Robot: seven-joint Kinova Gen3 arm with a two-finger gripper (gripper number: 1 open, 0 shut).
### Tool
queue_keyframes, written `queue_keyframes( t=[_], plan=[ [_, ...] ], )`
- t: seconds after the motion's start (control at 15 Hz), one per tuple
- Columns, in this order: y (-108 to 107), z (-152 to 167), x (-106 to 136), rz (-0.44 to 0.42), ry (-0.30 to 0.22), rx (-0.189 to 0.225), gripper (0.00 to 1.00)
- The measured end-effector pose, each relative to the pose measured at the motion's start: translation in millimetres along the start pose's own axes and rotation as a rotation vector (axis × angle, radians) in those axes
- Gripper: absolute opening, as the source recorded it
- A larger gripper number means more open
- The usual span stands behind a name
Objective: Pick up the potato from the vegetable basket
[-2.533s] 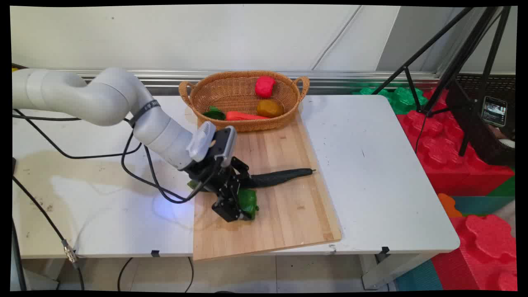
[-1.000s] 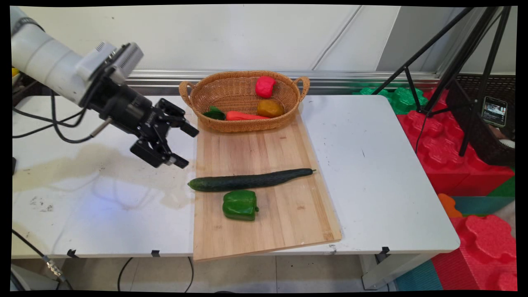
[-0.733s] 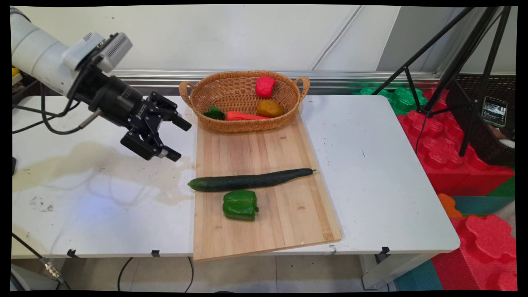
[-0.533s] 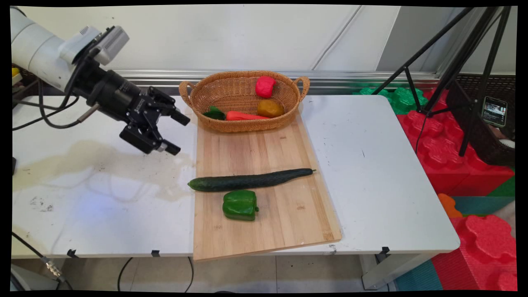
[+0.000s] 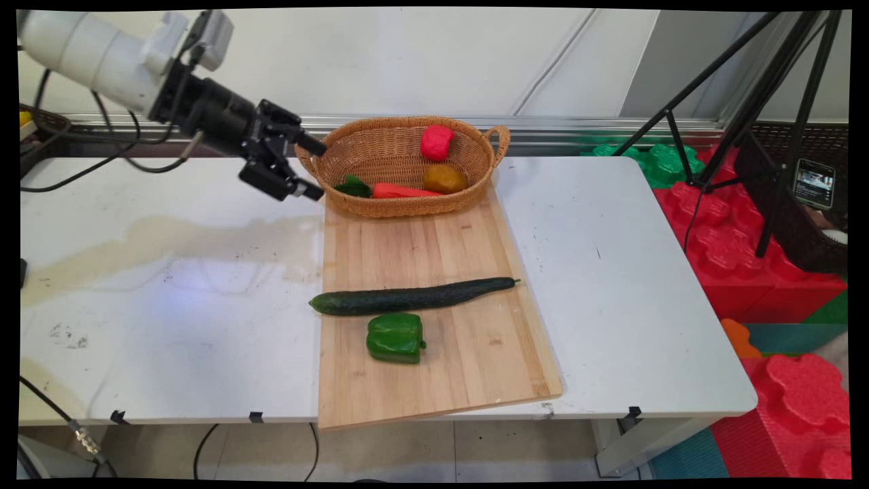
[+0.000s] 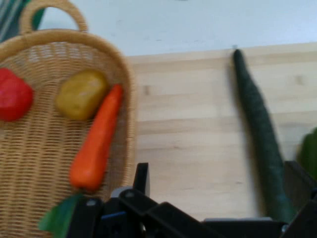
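Main view: gripper [image 5: 316, 168] raised above the white table [image 5: 170, 272], beside the left handle of the wicker basket [image 5: 380, 204], fingers spread apart and holding nothing. In the basket, a red pepper [image 5: 435, 142], a brownish-yellow potato [image 5: 444, 178] and an orange carrot [image 5: 404, 192] with green leaves. Basket resting on the far end of the wooden cutting board [image 5: 421, 244]. Nearer on the board, a long dark cucumber [image 5: 411, 297] lying crosswise, a green bell pepper [image 5: 395, 337] just beside it. Hand view: black fingers [image 6: 141, 179] apart at the bottom edge; basket [image 6: 124, 99] at left with carrot [image 6: 96, 144], potato [image 6: 81, 93] and red pepper [image 6: 14, 101]; cucumber [image 6: 260, 134] on the board [image 6: 188, 139] at right.
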Motion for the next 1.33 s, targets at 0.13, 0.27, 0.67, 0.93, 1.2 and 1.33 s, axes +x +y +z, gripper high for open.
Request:
queue_keyframes(
  t=[0.13,0.27,0.67,0.93,1.2,1.33],
  plan=[
    [-15,13,2,0.004,-0.003,0.046,1.0],
    [-31,29,6,0.005,-0.004,0.087,1.0],
    [-81,83,19,0.032,-0.023,0.162,1.0],
    [-107,119,27,0.068,-0.044,0.161,1.0],
    [-123,155,34,0.101,-0.068,0.13,1.0],
    [-129,173,36,0.117,-0.081,0.106,1.0]
  ],
)
